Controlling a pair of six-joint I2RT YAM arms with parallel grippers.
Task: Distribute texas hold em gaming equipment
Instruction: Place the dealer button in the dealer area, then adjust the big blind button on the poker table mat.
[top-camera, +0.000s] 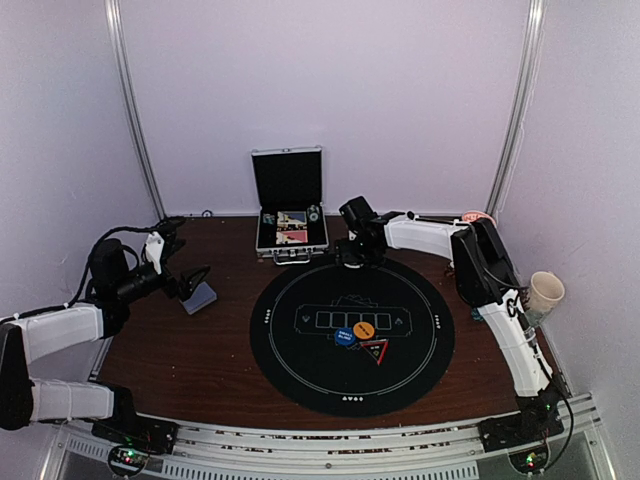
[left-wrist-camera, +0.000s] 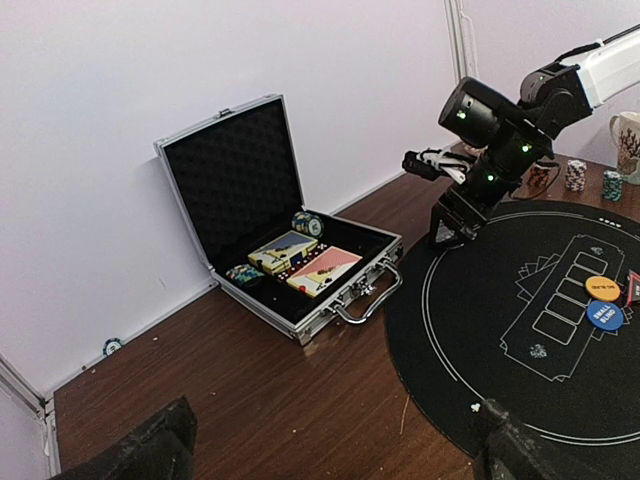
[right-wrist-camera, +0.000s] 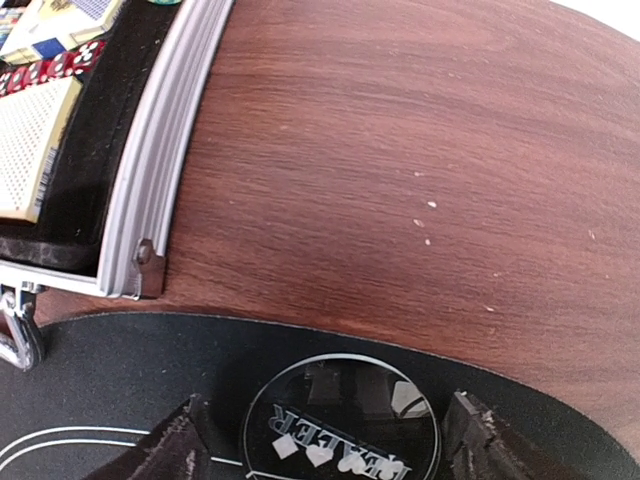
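My right gripper (right-wrist-camera: 325, 440) is open and low over the far edge of the black mat (top-camera: 300, 375). A clear round disc marked DEALER (right-wrist-camera: 340, 425) lies on the mat between its fingers (right-wrist-camera: 175, 450). My left gripper (top-camera: 193, 281) is open over the brown table at the left, and nothing shows between its fingers in the left wrist view (left-wrist-camera: 330, 455). A grey-blue card stack (top-camera: 202, 297) lies at its tips. An orange disc (top-camera: 363, 329) and a blue disc (top-camera: 344, 336) sit at the mat's centre. Chip stacks (left-wrist-camera: 575, 175) stand at the far right.
The open silver case (top-camera: 290, 215) stands at the back, holding card boxes (left-wrist-camera: 322, 270) and chips (left-wrist-camera: 308, 224). A small red triangular piece (top-camera: 376, 351) lies by the discs. A paper cup (top-camera: 546, 294) sits at the right edge. White walls close in on all sides.
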